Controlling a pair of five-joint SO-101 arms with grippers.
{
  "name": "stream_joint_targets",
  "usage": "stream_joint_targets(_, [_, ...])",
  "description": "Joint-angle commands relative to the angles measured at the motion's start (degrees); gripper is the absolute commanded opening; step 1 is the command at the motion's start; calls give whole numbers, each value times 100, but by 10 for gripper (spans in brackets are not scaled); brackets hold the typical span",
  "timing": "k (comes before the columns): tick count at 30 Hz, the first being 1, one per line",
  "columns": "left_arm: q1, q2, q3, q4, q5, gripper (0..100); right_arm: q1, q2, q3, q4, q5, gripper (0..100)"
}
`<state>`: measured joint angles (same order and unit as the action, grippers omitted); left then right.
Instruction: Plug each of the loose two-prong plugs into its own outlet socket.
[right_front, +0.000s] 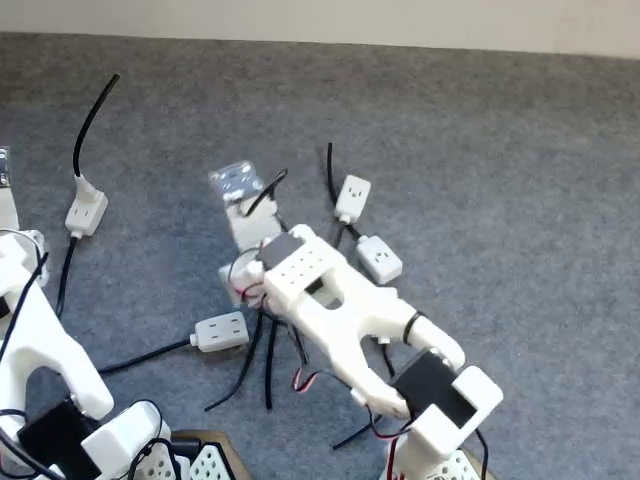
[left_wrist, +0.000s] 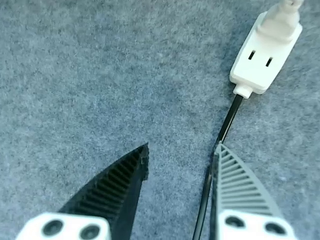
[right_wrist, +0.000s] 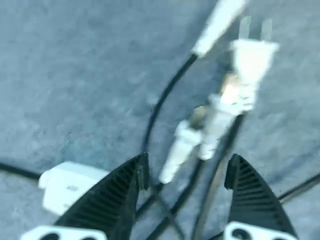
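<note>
Grey counter (right_front: 480, 150), cords scattered across it.

Left claw (left_wrist: 181, 150): spread, nothing between the fingers, poised over bare counter. The left socket (left_wrist: 265, 60) lies ahead of it, slots facing up, clear of both fingertips. Its black cord (left_wrist: 227, 125) runs back alongside the pale finger (left_wrist: 237, 190). From the high view this socket sits at about 9 o'clock on the counter.

Right claw (right_wrist: 187, 159): spread, gripping nothing. The two-prong plug (right_wrist: 252, 55) lies ahead of it, prongs pointing away, well apart from the fingertips. Blurred white pieces and black cords lie between the plug and the claw. A second socket (right_wrist: 70, 185) rests just beside one black finger.

Right arm (right_front: 350, 310) stretches from 5 o'clock toward the centre. A slotted socket (right_front: 378, 258) lies at 1 o'clock of it.
</note>
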<state>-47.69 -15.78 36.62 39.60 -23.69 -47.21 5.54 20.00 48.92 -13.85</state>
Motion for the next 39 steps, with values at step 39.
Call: stream_joint_targets(39, [-57, -40, 233, -79, -343, 216, 470, 426, 154, -541, 325, 92])
